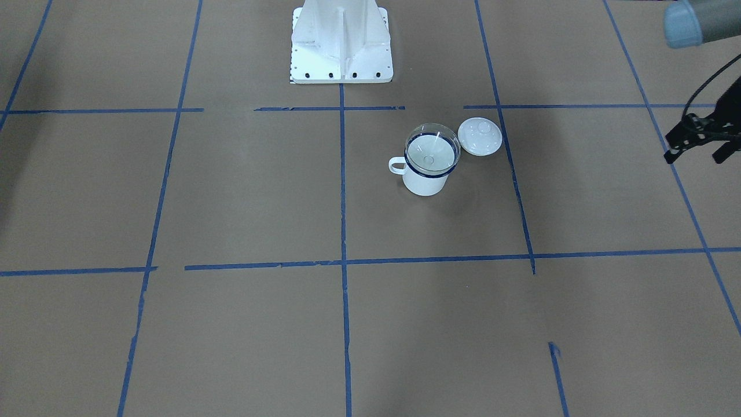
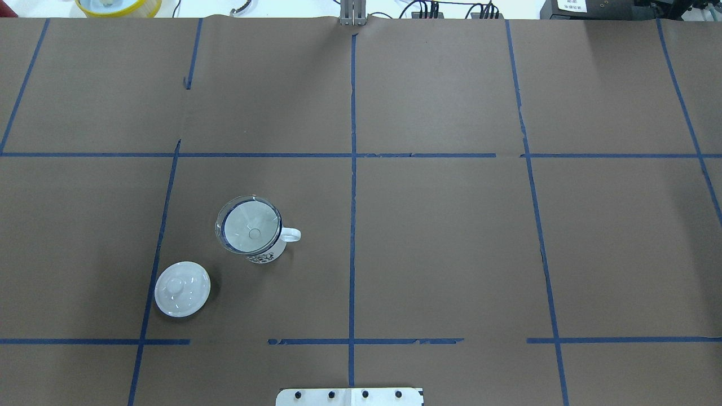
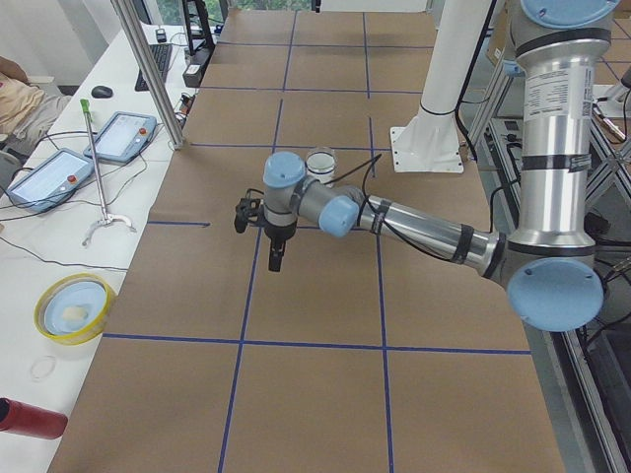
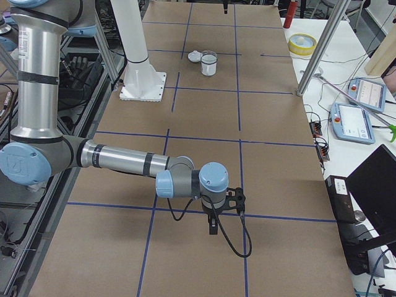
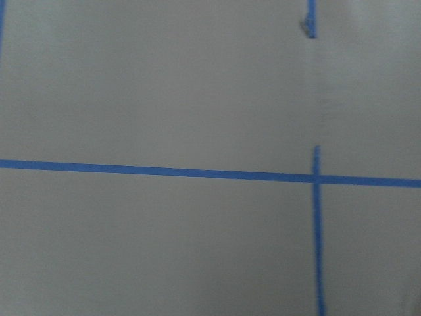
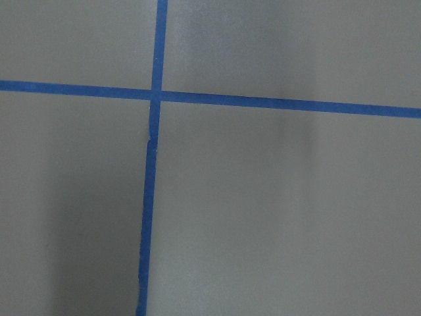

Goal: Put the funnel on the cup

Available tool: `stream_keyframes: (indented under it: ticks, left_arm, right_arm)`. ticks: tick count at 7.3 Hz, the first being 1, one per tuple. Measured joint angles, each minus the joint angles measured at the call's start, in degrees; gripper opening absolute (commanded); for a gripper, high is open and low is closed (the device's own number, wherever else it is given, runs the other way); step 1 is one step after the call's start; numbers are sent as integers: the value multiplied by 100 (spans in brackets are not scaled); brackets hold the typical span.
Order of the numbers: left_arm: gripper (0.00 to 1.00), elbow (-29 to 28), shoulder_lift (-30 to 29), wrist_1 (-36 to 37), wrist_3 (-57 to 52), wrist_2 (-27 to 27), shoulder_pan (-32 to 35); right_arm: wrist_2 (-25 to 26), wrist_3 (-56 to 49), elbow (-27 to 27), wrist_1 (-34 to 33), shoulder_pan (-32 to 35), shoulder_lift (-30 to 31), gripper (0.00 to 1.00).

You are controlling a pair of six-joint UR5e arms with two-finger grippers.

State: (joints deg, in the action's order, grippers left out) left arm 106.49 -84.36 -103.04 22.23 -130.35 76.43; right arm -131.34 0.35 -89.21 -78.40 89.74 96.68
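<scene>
The clear funnel (image 1: 433, 152) sits in the mouth of the white enamel cup (image 1: 425, 180), spout down and upright. In the overhead view the funnel (image 2: 249, 224) covers the cup (image 2: 265, 255), whose handle points right. My left gripper (image 1: 696, 155) hangs at the table's left end, far from the cup, with its fingers apart and empty. It also shows in the exterior left view (image 3: 270, 241). My right gripper (image 4: 213, 228) shows only in the exterior right view, low over the table's right end; it is open. Both wrist views show only table.
A white knobbed lid (image 2: 182, 288) lies on the table beside the cup, towards the robot's left. The robot's white base (image 1: 341, 52) stands at the table's near middle. A yellow bowl (image 3: 74, 307) and control pendants lie on the side bench.
</scene>
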Motion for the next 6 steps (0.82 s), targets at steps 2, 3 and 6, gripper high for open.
stream_keyframes:
  ticks: [2,3,6]
  left_arm:
    - [100,-470,399,87,-1404,-399,940]
    - [100,-540,360,501,-1832,-442,1119]
    - [100,-585,283,1076,-2666,-470,1383]
  right_arm:
    - [-2,0,0,0,0,0,100]
    - [-2,0,0,0,0,0,100]
    - [-5,0,0,0,0,0,100]
